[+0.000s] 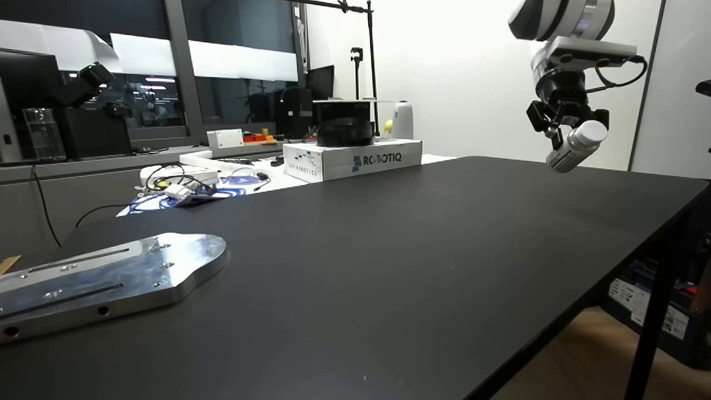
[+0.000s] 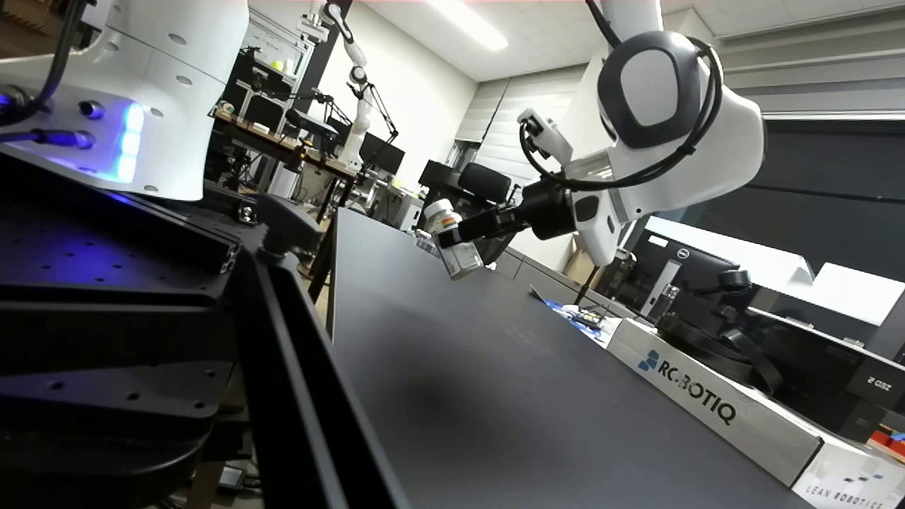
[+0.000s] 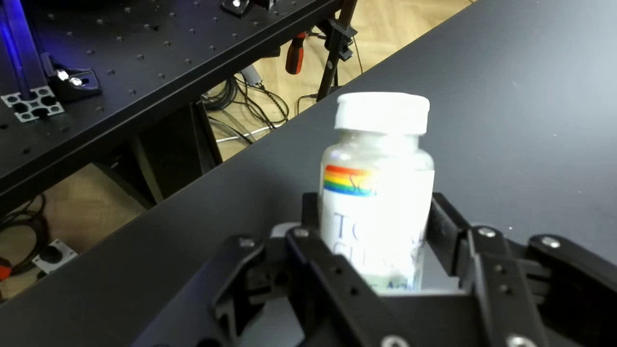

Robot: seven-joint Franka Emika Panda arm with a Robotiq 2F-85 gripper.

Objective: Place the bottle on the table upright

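- In an exterior view, a big black table (image 1: pixel 389 266) stands before a white wall (image 1: pixel 461 83).
- On the left, a shiny metal plate (image 1: pixel 128 272) lies on the table.
- In the middle, a white box (image 1: pixel 366 159) sits by the far edge.
- On the right, the bottle (image 1: pixel 577 145) leans in the air above the table.
- The claw (image 3: pixel 377 221) holds the bottle from both sides.

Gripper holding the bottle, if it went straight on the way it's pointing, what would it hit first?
Most likely the black tabletop, beyond the bottle held in the gripper; depth is unclear, so I can't say exactly where.
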